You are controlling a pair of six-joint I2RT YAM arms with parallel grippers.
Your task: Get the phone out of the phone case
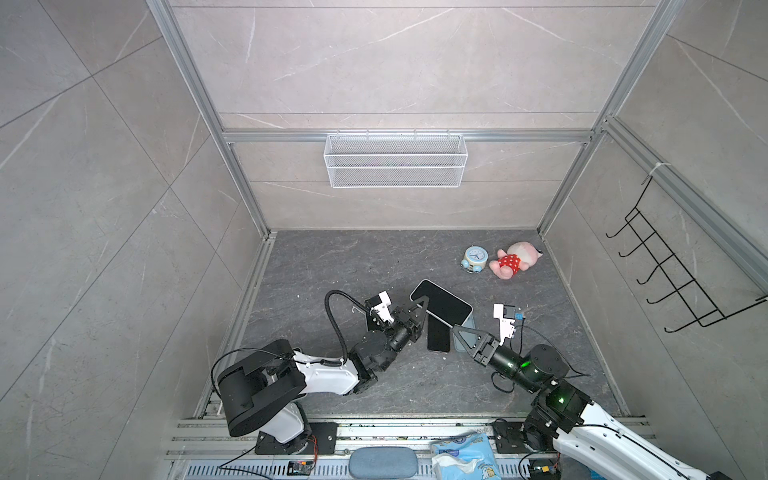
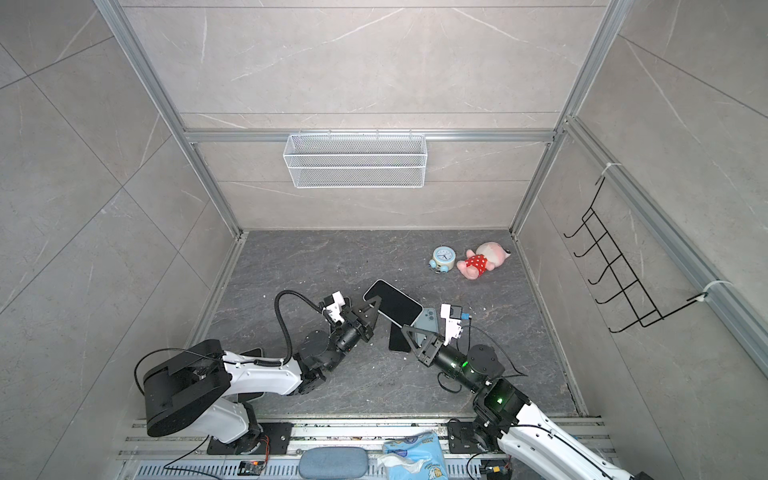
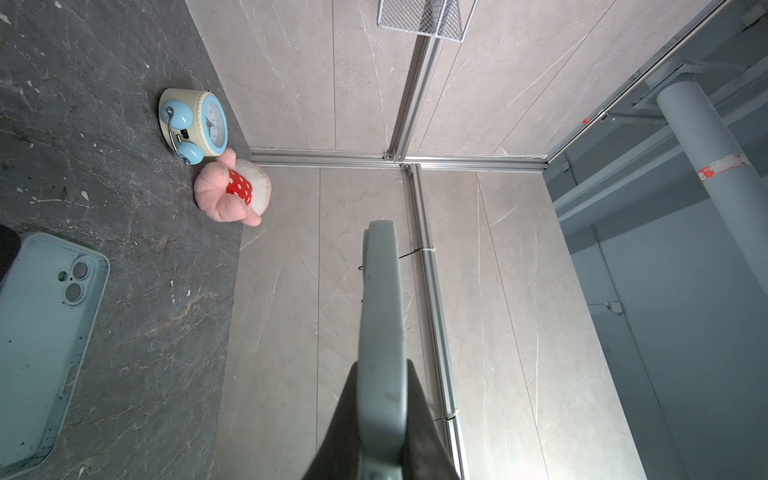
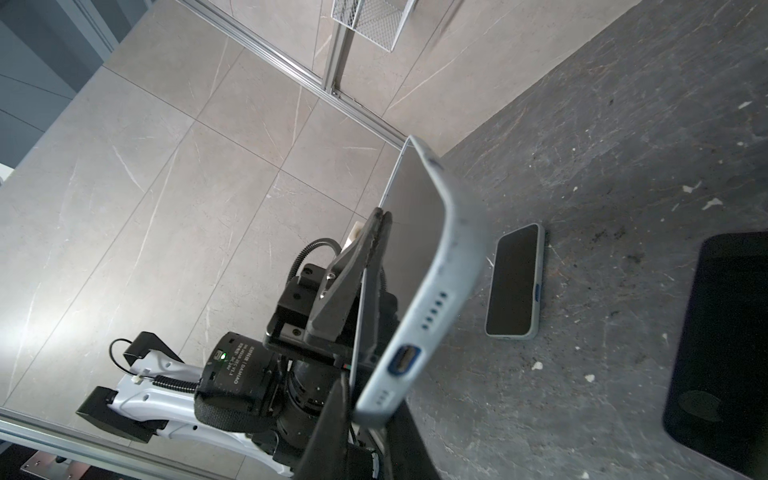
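Inside a grey-tiled cell, over a dark stone-look tabletop (image 1: 332, 266): held aloft and tilted between two arms, with the phone (image 1: 441, 304) not yet out of its pale blue phone case (image 4: 453, 257). Pinched tight across one long edge by the left gripper (image 4: 379, 216); nipped, by the look of it, at the bottom corner by the right gripper (image 1: 454, 328), jaws almost together. Could well slip if peeled on so small a bite of soft rim, or drop onto the bare black handset (image 1: 438, 340) and another pale blue case (image 3: 41, 324) lying close beneath
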